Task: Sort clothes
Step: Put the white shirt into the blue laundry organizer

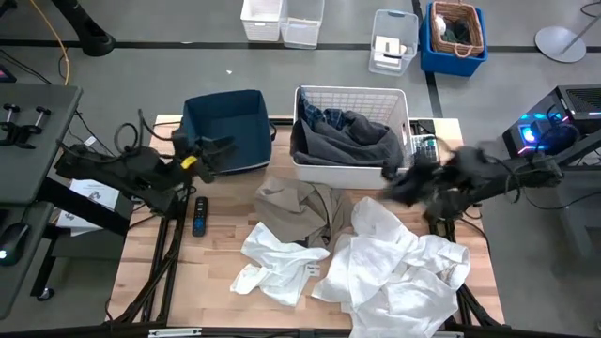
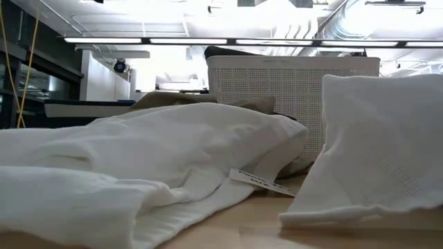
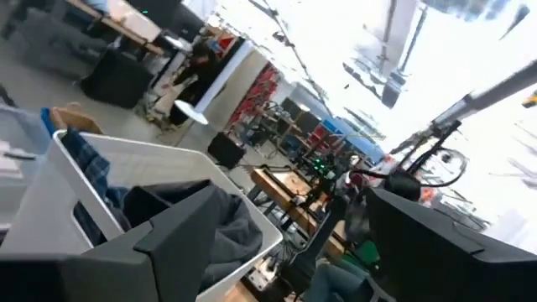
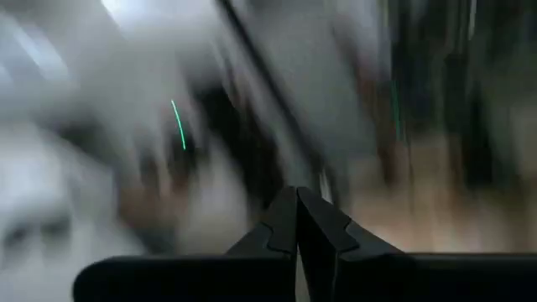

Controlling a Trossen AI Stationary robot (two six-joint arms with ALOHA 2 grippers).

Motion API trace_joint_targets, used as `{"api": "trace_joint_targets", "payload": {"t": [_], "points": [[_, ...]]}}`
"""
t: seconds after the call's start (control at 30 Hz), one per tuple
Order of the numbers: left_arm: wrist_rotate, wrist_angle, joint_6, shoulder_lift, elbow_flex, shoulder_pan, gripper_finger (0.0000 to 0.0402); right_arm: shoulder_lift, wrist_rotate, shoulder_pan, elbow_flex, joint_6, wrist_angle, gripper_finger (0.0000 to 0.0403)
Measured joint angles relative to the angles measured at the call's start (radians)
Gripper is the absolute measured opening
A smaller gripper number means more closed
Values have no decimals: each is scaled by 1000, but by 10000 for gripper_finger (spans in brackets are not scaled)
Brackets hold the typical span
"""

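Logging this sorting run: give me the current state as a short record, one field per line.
white basket: holds dark grey garment and plaid shirt
navy bin: no clothes visible inside
tan garment: on table, in front of basket
white garments: heaped on table, front
left gripper: over navy bin's near edge
right gripper: shut, empty, beside basket's right corner
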Motion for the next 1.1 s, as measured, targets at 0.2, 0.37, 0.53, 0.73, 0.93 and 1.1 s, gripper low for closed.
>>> {"api": "trace_joint_targets", "payload": {"t": [0.2,0.37,0.53,0.73,0.93,1.1], "points": [[30,-17,47,-46,1,0,291,210,-69,114,287,226,-947,0],[50,-18,31,-67,1,0,291,339,-86,245,290,443,-1105,6],[144,-39,28,-86,1,0,291,438,-201,314,288,558,-1135,68],[250,-144,27,-126,1,0,291,528,-67,402,288,630,-1130,201],[326,-317,-7,-181,1,0,291,663,15,447,288,601,-1132,296],[348,-468,-14,-205,1,0,291,818,82,467,288,578,-1117,311]]}}
